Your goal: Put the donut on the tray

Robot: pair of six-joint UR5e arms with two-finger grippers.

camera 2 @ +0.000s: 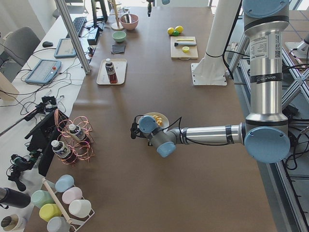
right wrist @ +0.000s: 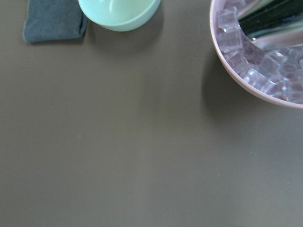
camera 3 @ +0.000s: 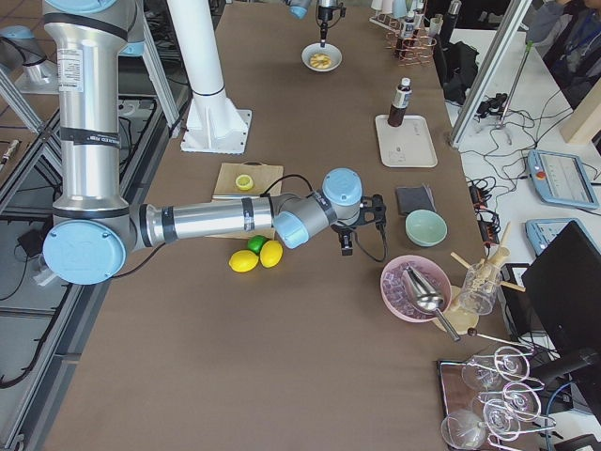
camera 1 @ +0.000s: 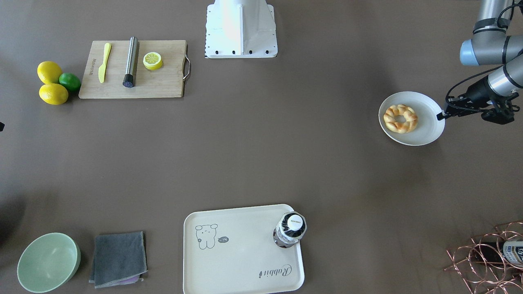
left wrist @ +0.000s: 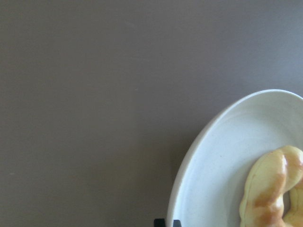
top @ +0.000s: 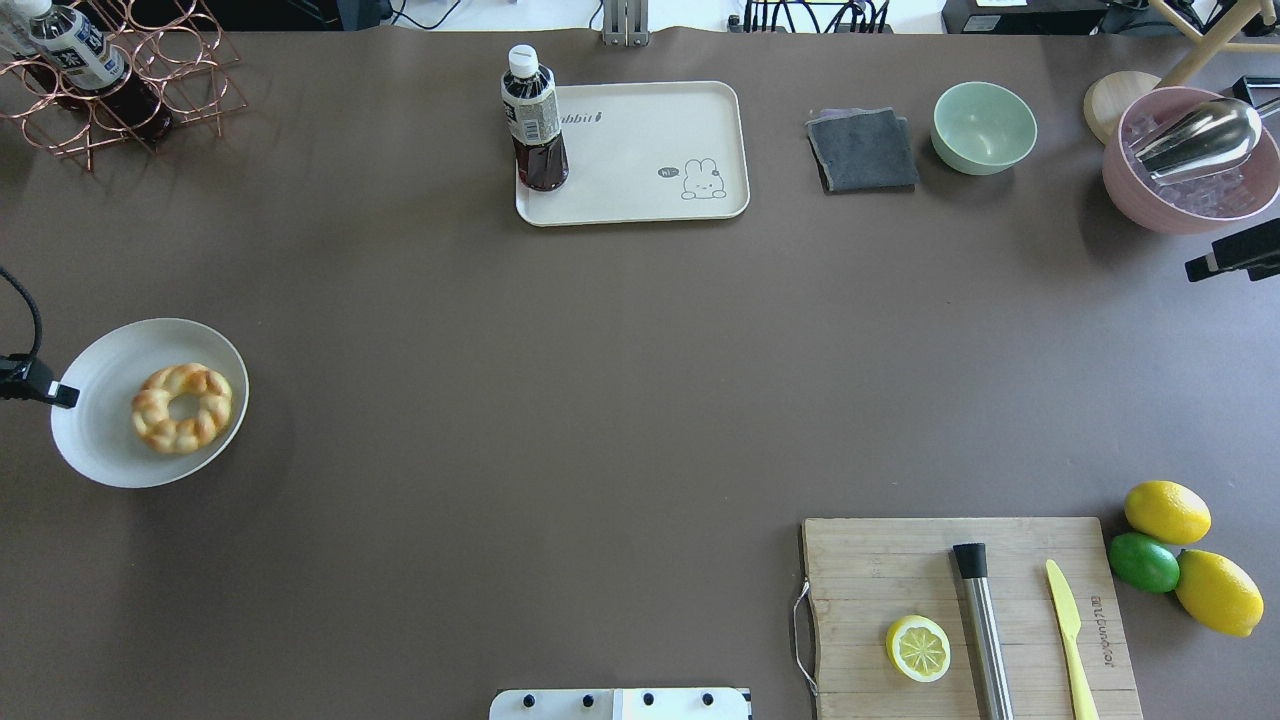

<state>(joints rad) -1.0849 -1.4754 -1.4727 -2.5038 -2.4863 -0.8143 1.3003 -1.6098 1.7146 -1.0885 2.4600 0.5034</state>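
Observation:
The donut [camera 1: 401, 118], a golden twisted ring, lies on a round white plate [camera 1: 427, 122] at the table's left side; it also shows in the overhead view [top: 182, 407] and the left wrist view [left wrist: 272, 194]. My left gripper [camera 1: 440, 116] grips the plate's outer rim [top: 75, 440], its fingertips closed on it, a short way from the donut. The cream tray [camera 1: 241, 261] with the grey drawing lies at the far edge [top: 640, 140], with a dark drink bottle [top: 535, 120] standing on its corner. My right gripper [top: 1197, 268] hangs at the far right, wide open and empty.
A wooden cutting board [top: 860, 600] holds a lemon half [top: 918, 648], a metal cylinder and a yellow knife. Two lemons and a lime [top: 1143, 562] lie beside it. A green bowl [top: 984, 127], a grey cloth [top: 862, 150], a pink ice bowl [top: 1190, 160] and a copper rack [top: 120, 85] stand at the far edge.

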